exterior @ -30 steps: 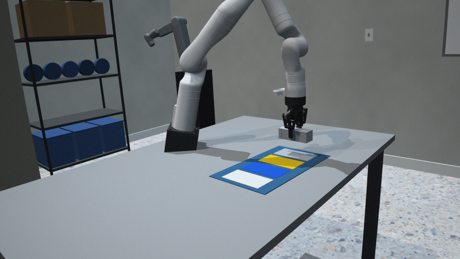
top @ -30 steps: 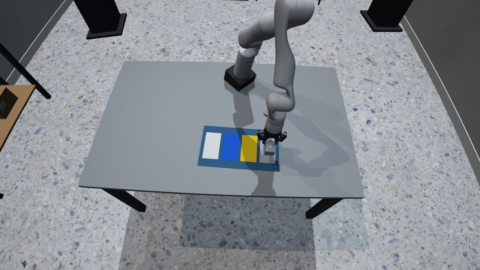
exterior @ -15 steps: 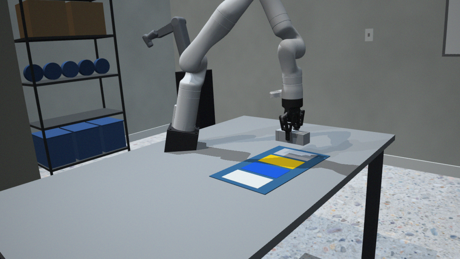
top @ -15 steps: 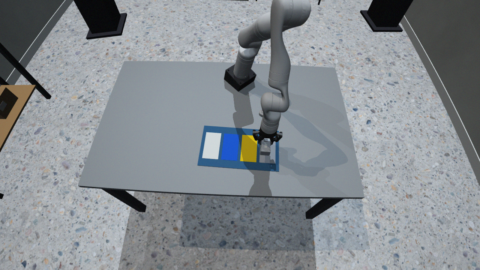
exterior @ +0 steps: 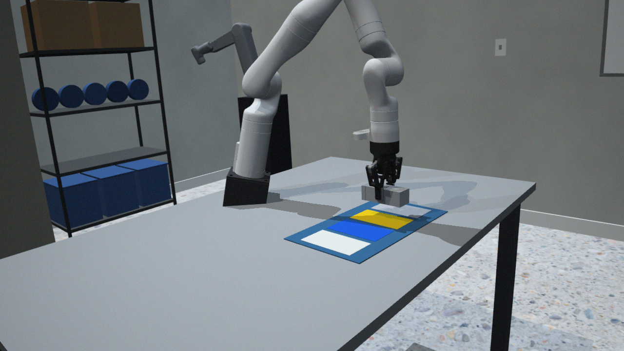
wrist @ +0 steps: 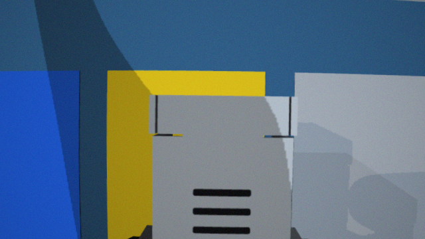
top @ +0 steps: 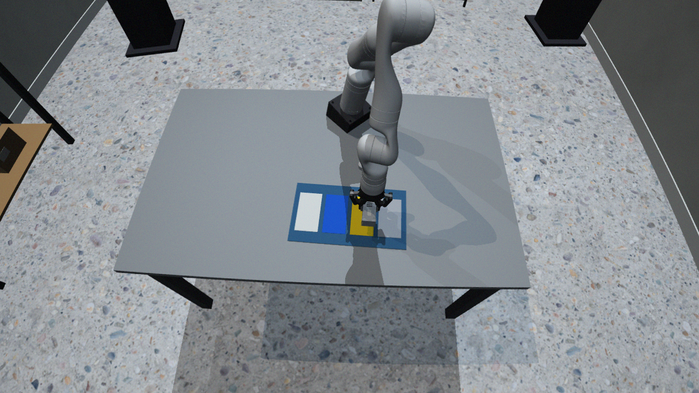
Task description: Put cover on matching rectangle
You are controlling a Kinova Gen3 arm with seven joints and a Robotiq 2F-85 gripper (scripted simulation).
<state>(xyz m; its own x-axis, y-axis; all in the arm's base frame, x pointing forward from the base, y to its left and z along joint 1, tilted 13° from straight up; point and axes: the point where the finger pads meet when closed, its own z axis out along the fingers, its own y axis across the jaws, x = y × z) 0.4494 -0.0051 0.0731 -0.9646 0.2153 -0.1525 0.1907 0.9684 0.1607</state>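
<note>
Grey cover (three black slots) held level above yellow rectangle

Hidden / cut off, wrist + top views

We can't see the black gripper's fingertips behind the pale grey box-shaped cover; the yellow rectangle is partly covered, and the frame's left edge crops the bright blue rectangle.
</note>
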